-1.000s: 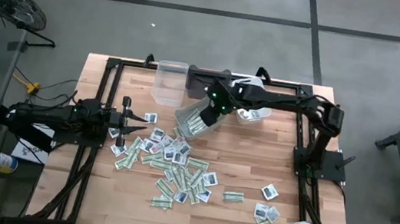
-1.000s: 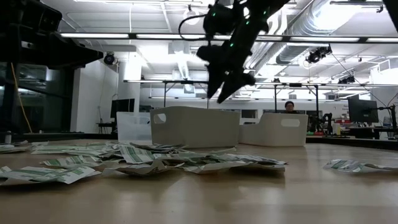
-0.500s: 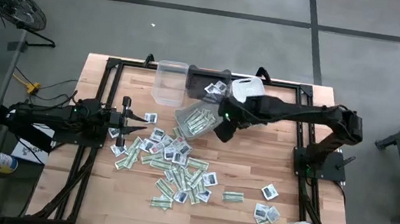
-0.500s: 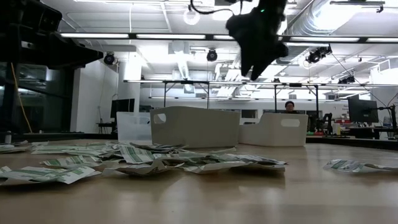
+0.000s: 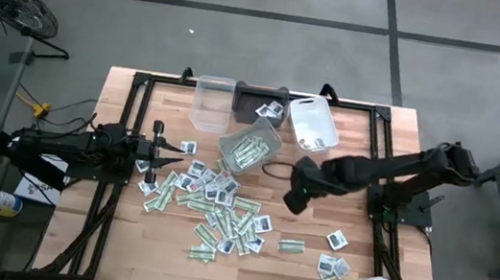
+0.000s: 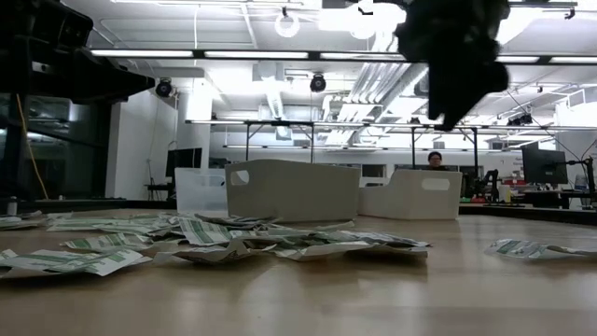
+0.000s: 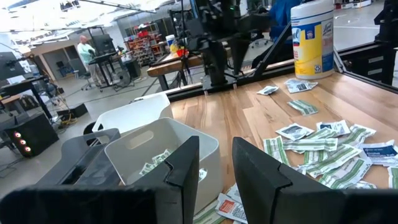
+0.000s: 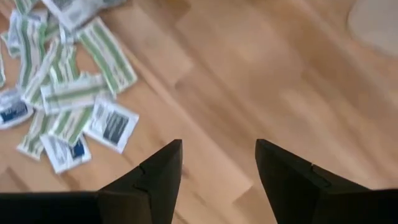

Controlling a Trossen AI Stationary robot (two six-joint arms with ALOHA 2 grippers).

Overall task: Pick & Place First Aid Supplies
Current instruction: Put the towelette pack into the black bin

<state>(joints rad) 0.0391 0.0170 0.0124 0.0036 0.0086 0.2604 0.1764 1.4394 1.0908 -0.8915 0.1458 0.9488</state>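
I've got the right gripper (image 5: 292, 204) up over bare wood just beside the packets (image 5: 221, 209), fingers spread and empty, so it can drop on one. They lie scattered mid-table; some sit in the grey bin (image 5: 249, 150). The left gripper (image 5: 168, 157) waits at the pile's left edge, its fingers (image 7: 186, 163) a little apart, pinching nothing I can see
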